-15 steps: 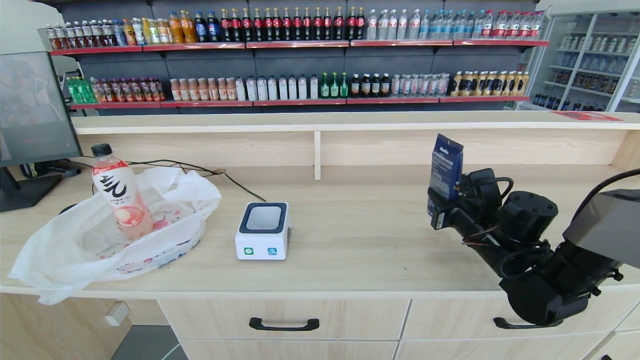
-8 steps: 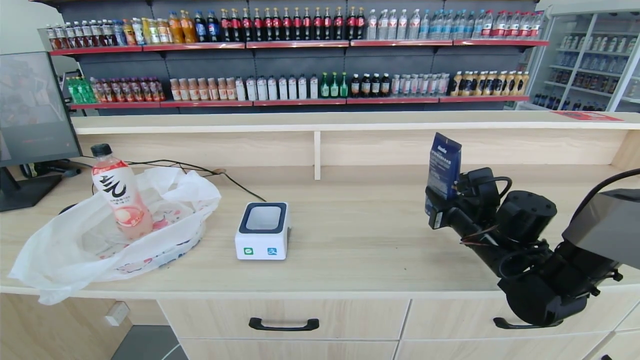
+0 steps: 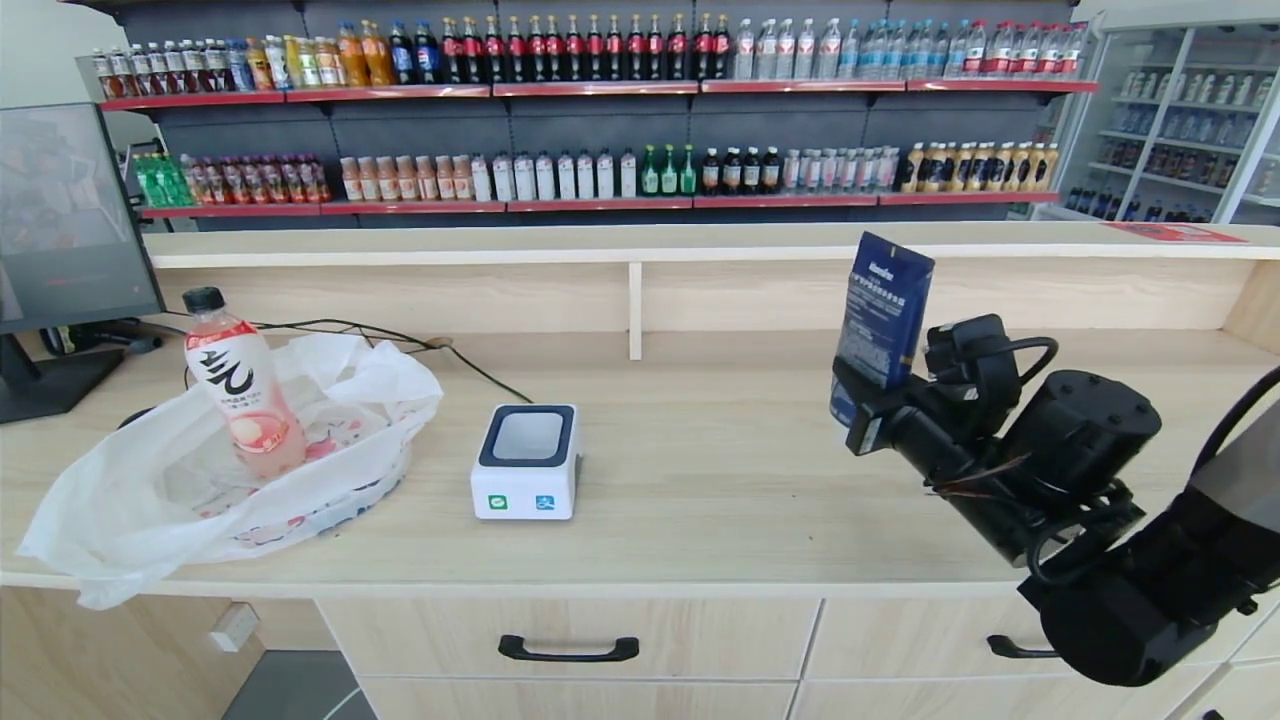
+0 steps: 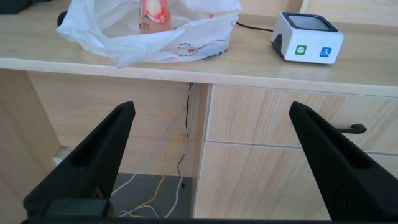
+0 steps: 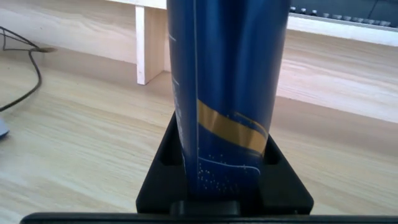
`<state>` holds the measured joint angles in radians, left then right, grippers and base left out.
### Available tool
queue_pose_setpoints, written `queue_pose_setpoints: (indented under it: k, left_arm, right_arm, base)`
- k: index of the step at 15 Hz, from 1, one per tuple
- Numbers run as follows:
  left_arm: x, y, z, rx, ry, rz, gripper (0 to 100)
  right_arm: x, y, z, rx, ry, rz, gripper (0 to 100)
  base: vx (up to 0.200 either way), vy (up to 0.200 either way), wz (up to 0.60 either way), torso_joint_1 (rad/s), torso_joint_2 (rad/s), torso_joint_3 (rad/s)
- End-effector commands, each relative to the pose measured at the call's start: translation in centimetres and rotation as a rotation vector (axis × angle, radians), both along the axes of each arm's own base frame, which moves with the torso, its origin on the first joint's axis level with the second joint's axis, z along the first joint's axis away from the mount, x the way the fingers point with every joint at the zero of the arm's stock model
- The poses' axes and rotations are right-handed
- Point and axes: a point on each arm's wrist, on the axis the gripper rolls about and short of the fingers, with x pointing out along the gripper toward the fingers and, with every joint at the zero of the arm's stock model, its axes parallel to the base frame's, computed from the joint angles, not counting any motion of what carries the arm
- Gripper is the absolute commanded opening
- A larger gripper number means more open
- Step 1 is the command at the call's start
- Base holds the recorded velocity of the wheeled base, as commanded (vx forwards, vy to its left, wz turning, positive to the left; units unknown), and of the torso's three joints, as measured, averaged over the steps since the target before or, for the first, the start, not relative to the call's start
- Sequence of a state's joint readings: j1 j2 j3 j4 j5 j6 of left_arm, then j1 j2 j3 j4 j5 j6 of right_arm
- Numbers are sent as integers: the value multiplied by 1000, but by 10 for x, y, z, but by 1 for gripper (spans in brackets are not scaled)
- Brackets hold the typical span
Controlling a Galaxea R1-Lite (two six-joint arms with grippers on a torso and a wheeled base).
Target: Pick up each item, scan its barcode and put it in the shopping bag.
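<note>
Dark blue squeeze tube stands upright, clenched in right end effector (image 3: 858,400), well right of white box scanner (image 3: 525,460), likely lifted for scanning; left end effector (image 4: 211,112) hangs released.

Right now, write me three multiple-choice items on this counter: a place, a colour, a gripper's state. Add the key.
1. Where does the pink plastic drink bottle stand?
A) in the white plastic shopping bag
B) on the scanner
C) on the back ledge

2. What colour is the tall squeeze tube in the right gripper?
A) red
B) dark blue
C) green

3. What state is the left gripper in?
A) open, empty
B) shut on the bottle
C) shut on the tube

Key: 1 A, it stands inside the bag; 2 B, its face is dark blue; 3 A, fingers wide apart, nothing between.
</note>
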<state>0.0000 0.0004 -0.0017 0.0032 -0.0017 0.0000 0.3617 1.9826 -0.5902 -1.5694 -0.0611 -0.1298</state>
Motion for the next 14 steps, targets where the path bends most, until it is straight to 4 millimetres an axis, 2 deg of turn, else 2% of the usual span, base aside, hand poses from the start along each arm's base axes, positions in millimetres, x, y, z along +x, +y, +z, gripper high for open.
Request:
queue_pose_setpoints:
  k: [1,5,9,12,14]
  left_arm:
    - [0,0,0,0,0,0,100]
    - [0,0,0,2,0,0,100]
    - [0,0,0,2,0,0,100]
    - [0,0,0,0,0,0,100]
    - [0,0,0,2,0,0,100]
  right_arm:
    - [-22,0,21,55,-38,31,0]
    - [-41,-2,30,87,-43,55,0]
    - [-51,14,47,133,-94,126,0]
    - [-57,11,52,140,-108,127,0]
    - [-61,9,55,143,-115,128,0]
  base:
    - [0,0,0,0,0,0]
    - [0,0,0,0,0,0]
    - [0,0,0,0,0,0]
    - [0,0,0,0,0,0]
    - [-100,0,0,1,1,4]
